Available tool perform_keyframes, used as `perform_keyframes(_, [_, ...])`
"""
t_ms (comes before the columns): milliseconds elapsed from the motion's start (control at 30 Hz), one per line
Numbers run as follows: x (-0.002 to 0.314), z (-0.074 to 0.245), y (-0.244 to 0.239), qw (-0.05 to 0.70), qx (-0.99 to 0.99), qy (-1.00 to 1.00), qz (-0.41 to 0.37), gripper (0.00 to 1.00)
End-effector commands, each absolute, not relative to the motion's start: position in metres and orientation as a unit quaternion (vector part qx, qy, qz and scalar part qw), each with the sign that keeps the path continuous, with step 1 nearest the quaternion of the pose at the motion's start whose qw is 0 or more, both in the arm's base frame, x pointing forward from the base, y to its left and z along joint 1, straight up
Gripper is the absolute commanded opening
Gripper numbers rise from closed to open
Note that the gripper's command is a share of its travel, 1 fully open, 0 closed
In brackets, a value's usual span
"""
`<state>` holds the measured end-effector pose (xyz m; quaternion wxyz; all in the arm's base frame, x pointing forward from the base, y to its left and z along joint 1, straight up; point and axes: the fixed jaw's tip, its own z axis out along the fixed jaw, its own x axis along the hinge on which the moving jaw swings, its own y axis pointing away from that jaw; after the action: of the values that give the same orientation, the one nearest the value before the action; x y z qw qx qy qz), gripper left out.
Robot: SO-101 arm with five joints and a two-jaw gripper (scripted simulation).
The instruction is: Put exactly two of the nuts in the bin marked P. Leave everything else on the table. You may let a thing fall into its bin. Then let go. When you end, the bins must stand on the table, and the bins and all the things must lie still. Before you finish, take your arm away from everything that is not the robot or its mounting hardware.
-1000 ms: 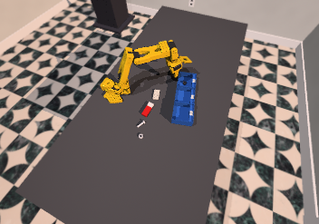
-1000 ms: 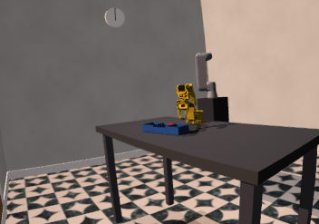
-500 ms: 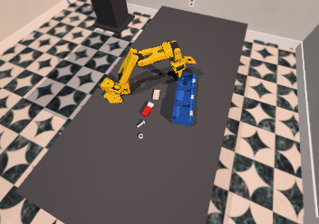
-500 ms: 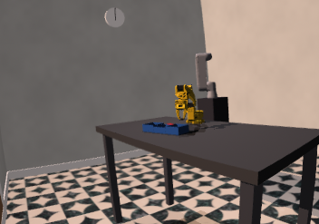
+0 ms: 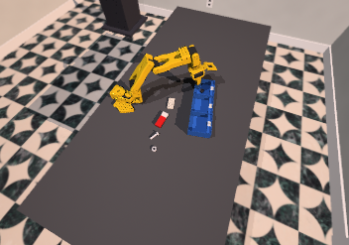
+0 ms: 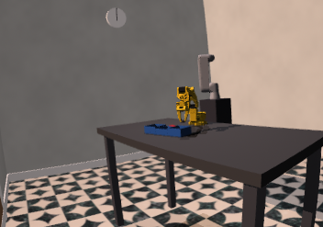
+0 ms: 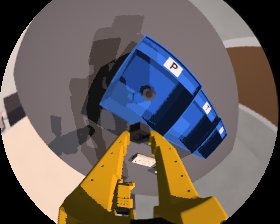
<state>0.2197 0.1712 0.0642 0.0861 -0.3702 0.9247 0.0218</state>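
The blue bin (image 5: pixel 201 107) lies on the dark table, right of the arm. In the wrist view its nearest compartment is marked P (image 7: pixel 175 67), and one grey nut (image 7: pixel 148 92) lies inside it. My gripper (image 5: pixel 198 80) hangs above the far end of the bin, by the P compartment. It is shut on a small dark nut (image 7: pixel 141 133) at the fingertips, which is hard to make out. Another nut (image 5: pixel 154 149) lies on the table in front of the arm. The gripper also shows in the exterior view (image 6: pixel 184 111), above the bin (image 6: pixel 167 129).
A white block (image 5: pixel 172 103), a red block (image 5: pixel 161 120) and a bolt (image 5: pixel 154 135) lie in a row left of the bin. The white block also shows below the fingers in the wrist view (image 7: pixel 143 160). The arm's base (image 5: pixel 123 99) stands near the table's left edge.
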Motion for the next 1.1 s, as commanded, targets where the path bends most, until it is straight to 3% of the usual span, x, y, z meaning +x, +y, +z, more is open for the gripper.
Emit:
perform_keyframes(0, [0.231, 0.077, 0.176, 0.123, -0.352, 0.927, 0.033, 0.00])
perform_keyframes(367, [0.246, 0.077, 0.183, 0.155, -0.304, 0.939, 0.048, 0.00])
perform_keyframes(1067, [0.247, 0.077, 0.183, 0.157, -0.301, 0.939, 0.049, 0.00])
